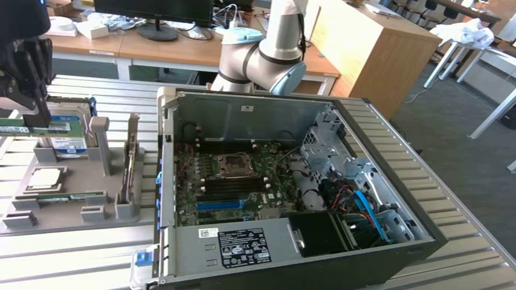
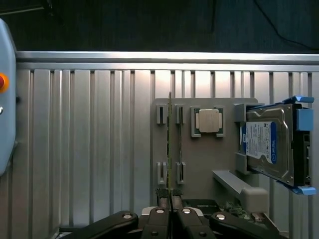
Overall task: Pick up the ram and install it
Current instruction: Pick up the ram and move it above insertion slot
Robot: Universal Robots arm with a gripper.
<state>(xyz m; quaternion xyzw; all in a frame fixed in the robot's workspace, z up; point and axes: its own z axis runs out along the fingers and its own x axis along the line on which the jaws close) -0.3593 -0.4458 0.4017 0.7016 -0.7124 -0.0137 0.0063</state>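
Grey fixture tray (image 1: 81,172), exterior view's left: found the gripper (image 1: 36,118) clamped shut on the ram (image 1: 20,128), holding it over the tray, well apart from the open computer case (image 1: 241,115). Saw the ram edge-on in wrist view, in line with the tray's slotted holders (image 2: 162,114). Saw it lifted clear. Noted processor chip (image 2: 208,121) and hard drive (image 2: 269,144) beside.

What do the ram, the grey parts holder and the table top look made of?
The ram: green circuit-board laminate, likely fibreglass, matte. The parts holder: uniform dull grey, blocky slots, probably plastic, perhaps printed. The table top: ribbed silver slats, soft sheen, likely aluminium.
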